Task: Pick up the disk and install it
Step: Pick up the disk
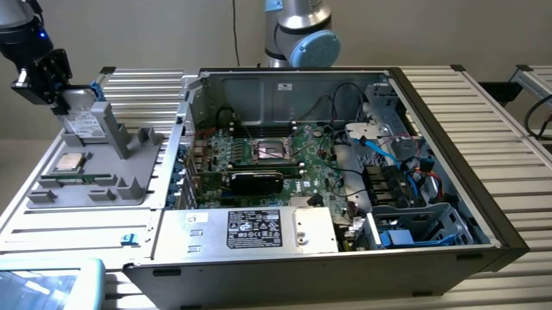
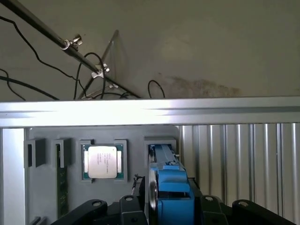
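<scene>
The disk (image 1: 84,120), a grey drive with a white label in a blue carrier, stands on edge at the back of the grey parts holder (image 1: 95,190), at the exterior view's left. My gripper (image 1: 67,102) is on its upper end, with the jaws still part open around its two flat sides. In the wrist view the disk (image 2: 171,185) appears edge-on, its blue carrier rising between the black fingers (image 2: 132,206). Its lower end still sits in the holder's slot (image 2: 161,143).
A square silver processor chip (image 1: 69,163) (image 2: 102,161) lies in the holder beside the disk. The open computer case (image 1: 448,155) fills the middle, with a motherboard (image 1: 276,155), a silver power supply box (image 1: 258,229) and a blue-trimmed drive cage (image 1: 414,229). A blue-edged touchscreen (image 1: 52,284) sits at the front corner.
</scene>
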`<act>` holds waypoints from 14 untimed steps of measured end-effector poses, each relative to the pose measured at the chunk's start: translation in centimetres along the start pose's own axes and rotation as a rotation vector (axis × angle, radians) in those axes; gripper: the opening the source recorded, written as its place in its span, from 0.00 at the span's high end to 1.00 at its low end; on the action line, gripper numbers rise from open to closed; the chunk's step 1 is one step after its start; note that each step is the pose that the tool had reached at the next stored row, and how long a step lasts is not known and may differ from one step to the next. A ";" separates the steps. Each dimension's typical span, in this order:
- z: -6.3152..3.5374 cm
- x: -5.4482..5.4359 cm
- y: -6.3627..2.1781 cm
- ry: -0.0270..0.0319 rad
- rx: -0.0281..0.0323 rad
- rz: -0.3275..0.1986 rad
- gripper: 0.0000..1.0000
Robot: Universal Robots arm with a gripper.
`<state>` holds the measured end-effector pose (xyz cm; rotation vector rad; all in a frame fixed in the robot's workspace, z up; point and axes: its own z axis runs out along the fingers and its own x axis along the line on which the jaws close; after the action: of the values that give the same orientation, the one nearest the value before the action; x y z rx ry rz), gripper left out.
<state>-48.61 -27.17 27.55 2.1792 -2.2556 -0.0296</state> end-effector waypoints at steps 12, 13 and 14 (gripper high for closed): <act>-0.01 0.0 -0.04 0.0004 -0.0086 -0.004 0.53; 0.00 0.0 -0.05 0.0005 -0.0086 -0.006 0.53; 0.00 0.0 -0.05 0.0005 -0.0086 -0.008 0.53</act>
<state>-48.56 -27.17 27.55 2.1836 -2.2425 -0.0387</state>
